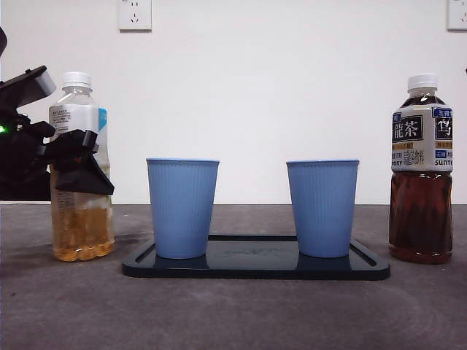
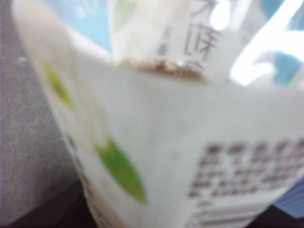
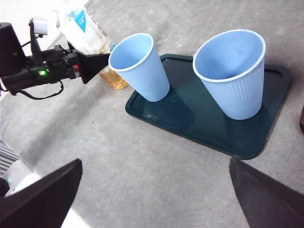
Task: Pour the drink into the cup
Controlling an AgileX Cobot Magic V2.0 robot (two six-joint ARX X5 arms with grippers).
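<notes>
A pale tea bottle (image 1: 80, 219) with a white cap stands upright on the table at the left. It fills the left wrist view (image 2: 166, 142) and shows in the right wrist view (image 3: 85, 28). My left gripper (image 1: 87, 160) is shut on its middle and also shows in the right wrist view (image 3: 97, 64). Two empty blue cups (image 1: 182, 208) (image 1: 322, 208) stand on a dark tray (image 1: 255, 266). In the right wrist view the cups (image 3: 140, 66) (image 3: 232, 71) stand on the tray (image 3: 190, 123). My right gripper (image 3: 152, 199) is open and empty, above the table before the tray.
A dark tea bottle (image 1: 421, 182) with a white cap stands upright to the right of the tray. A white wall with sockets (image 1: 135, 14) runs behind the table.
</notes>
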